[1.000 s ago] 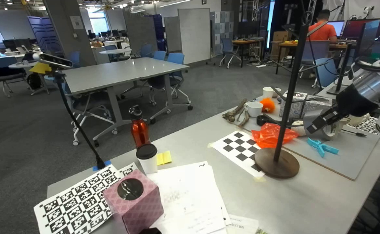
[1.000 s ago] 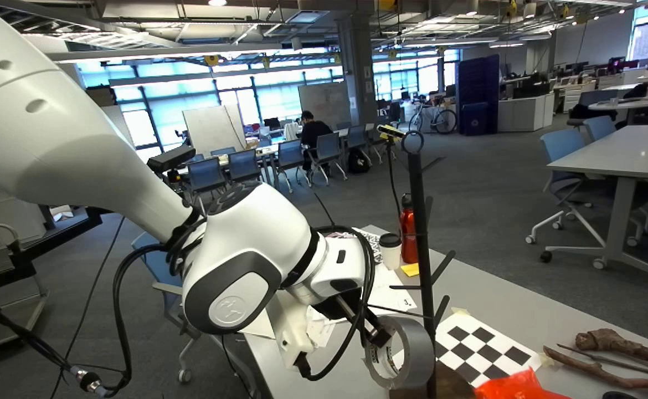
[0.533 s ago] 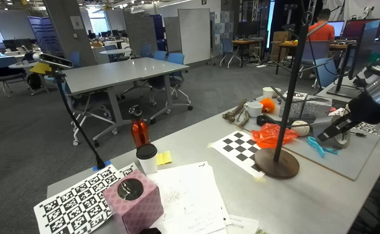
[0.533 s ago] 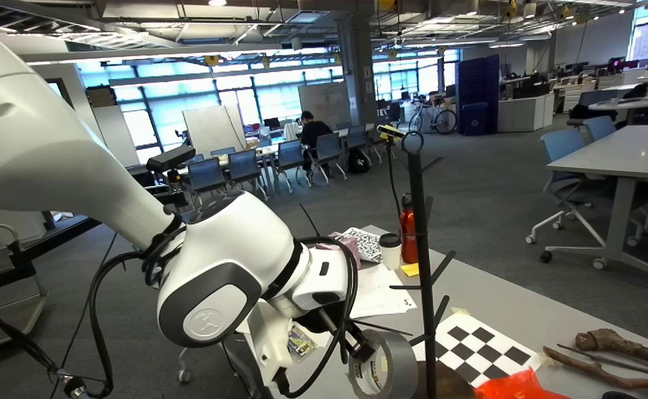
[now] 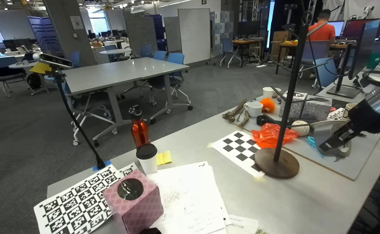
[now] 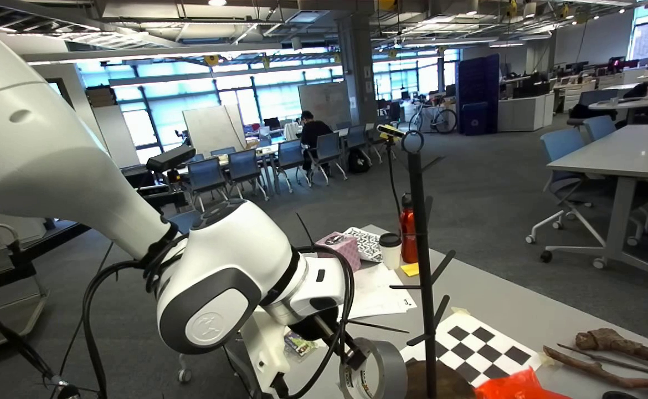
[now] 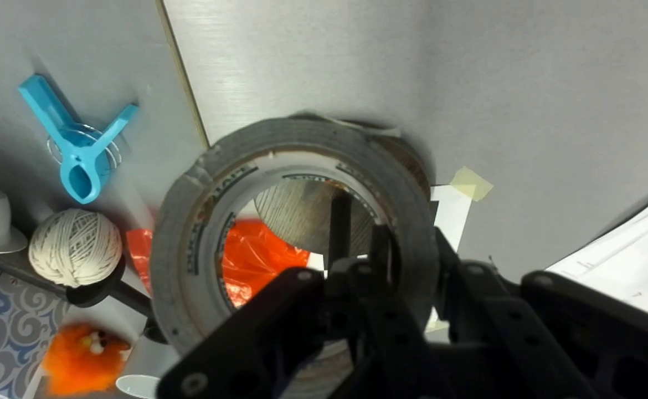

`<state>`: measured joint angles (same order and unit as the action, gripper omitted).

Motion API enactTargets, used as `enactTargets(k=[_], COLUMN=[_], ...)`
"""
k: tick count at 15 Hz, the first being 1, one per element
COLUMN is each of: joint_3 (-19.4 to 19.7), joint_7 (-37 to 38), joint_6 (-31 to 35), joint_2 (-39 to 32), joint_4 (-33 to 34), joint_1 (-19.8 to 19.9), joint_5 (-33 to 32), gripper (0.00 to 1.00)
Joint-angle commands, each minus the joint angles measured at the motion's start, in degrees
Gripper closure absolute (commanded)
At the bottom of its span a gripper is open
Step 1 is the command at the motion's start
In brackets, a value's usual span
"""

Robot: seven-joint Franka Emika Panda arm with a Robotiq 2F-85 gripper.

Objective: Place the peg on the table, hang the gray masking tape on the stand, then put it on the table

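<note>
Pink patterned cardboard tissue box [image 5: 138,208]: is standing near a gray tabletop's [image 5: 290,201] corner, its opening showing dark.
White paper cup [image 5: 148,164]: is standing beside it, black lid [image 5: 146,151] hiding the contents.
Gray tape roll [image 6: 393,368]: is being held between a black-posted stand [image 5: 290,94] and the robot-side edge, hole facing the wrist view, axis slanting downward.
Black gripper [image 7: 412,249]: is clamping the roll's wall, one finger [image 6: 355,358] inside.

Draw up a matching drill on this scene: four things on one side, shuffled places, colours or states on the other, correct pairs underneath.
1. tape roll
2. peg
3. bottle
4. stand

A. light blue
B. tall, dark and branching
C. held by the gripper
D. shiny and reddish

Pairs: 1-C; 2-A; 3-D; 4-B
</note>
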<state>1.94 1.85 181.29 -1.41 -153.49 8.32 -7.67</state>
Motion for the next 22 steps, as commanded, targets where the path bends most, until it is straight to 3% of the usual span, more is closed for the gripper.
enactTargets(k=[1,5,7,8,15,22], joint_3=[0.1,-0.9,-2.2,-5.3,-15.3,-13.1], joint_7=[1.9,1.5,-2.7,-4.6,-20.1,-29.6], joint_6=[-2.6,-4.8,-6.2,-6.5,-10.3,-15.9], joint_2=[-2.1,-6.0,-8.1,-9.5,-17.6,-24.7], joint_4=[2.9,6.5,8.4,9.5,18.4,27.5], joint_1=[-1.5,-3.5,-5.2,-3.2,1.8,-0.8], joint_5=[-3.4,-3.7,0.1,-0.1,-1.4,-3.2], gripper=[0.95,0.95,0.95,0.95,0.95,0.95])
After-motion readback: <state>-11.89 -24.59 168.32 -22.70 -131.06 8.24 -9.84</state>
